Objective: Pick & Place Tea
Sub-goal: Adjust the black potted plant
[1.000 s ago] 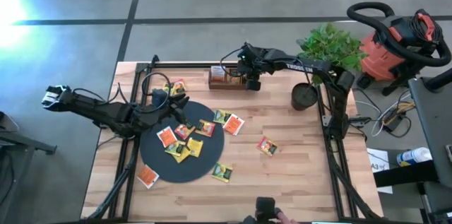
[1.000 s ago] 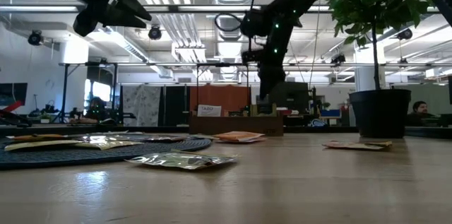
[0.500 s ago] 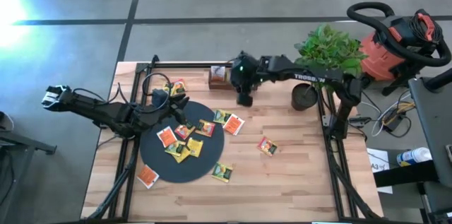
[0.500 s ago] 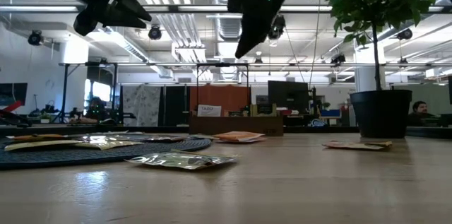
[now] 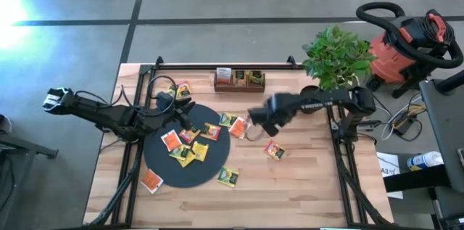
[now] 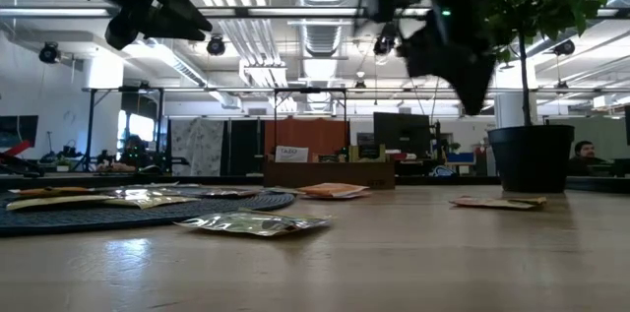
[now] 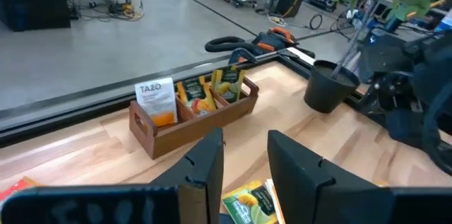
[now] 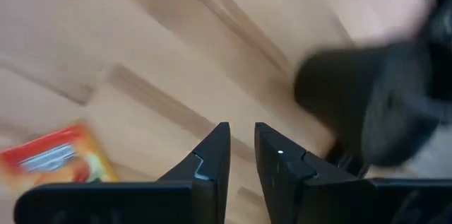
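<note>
**Many tea packets still lie loose while the right arm hangs over the middle**

Many small tea packets (image 5: 185,145) are spread on the black disc (image 5: 163,166) in the lower left part of the high view, and some lie off it on the wooden surface (image 5: 304,179): one orange packet (image 5: 275,150) right of centre, a green one (image 5: 228,177) at the disc's lower edge, one orange packet (image 5: 151,181) at the lower left. The wooden tray (image 5: 239,80) near the top centre already has packets standing in it.

The right pincer (image 5: 257,119) is above the surface at the centre of the high view, just right of the packets at the disc's upper right edge. In its wrist view the two fingers (image 8: 212,160) stand close together with only a thin gap, and nothing is between them. An orange packet (image 8: 56,159) shows at the lower left of that view, off to one side of the fingers.

The left pincer (image 5: 184,108) waits over the upper part of the disc; its fingers (image 7: 205,164) are partly apart and hold nothing.

I think the risk is this: with so narrow a gap, the right fingers may only push a flat packet along the wood and not take it. Packets that overlap on the disc may also come up two together.
</note>
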Robot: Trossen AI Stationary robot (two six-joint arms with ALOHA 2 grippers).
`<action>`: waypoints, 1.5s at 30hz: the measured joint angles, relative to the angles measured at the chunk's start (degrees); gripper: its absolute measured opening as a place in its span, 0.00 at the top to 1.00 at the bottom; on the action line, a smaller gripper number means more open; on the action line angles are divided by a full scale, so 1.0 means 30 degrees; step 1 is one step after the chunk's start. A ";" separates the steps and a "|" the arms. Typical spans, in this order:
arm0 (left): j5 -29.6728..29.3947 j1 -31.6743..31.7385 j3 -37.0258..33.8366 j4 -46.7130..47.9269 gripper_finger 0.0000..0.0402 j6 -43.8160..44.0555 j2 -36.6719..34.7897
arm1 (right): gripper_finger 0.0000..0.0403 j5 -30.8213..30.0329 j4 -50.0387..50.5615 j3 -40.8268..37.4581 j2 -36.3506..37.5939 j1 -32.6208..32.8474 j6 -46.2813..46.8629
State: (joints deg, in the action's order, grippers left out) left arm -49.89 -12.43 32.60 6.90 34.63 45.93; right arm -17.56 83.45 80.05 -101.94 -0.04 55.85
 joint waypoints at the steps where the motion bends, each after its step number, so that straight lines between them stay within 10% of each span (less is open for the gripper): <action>1: 0.0162 -0.0003 -0.0004 0.0011 0.74 -0.0004 0.0000 | 0.84 -0.0161 -0.0043 -0.0689 0.0314 0.0479 0.1607; 8: 0.1083 -0.0007 -0.0007 0.0007 0.74 -0.0542 -0.0001 | 0.84 0.0973 -0.1083 -0.6036 0.2534 0.3052 1.2851; 18: 0.1123 0.0007 -0.0007 0.0000 0.74 -0.0590 -0.0036 | 0.84 0.2459 -0.6069 -1.1866 0.3235 0.3930 1.8098; 45: 0.1195 0.0807 0.0000 0.0004 0.74 0.0472 -0.0036 | 0.84 -0.6859 -0.8124 -1.4026 0.3319 -0.3417 1.2774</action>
State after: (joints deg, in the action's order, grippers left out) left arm -46.30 -10.01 32.60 6.91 36.05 45.82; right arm -38.13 59.08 37.98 -91.98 -10.29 94.17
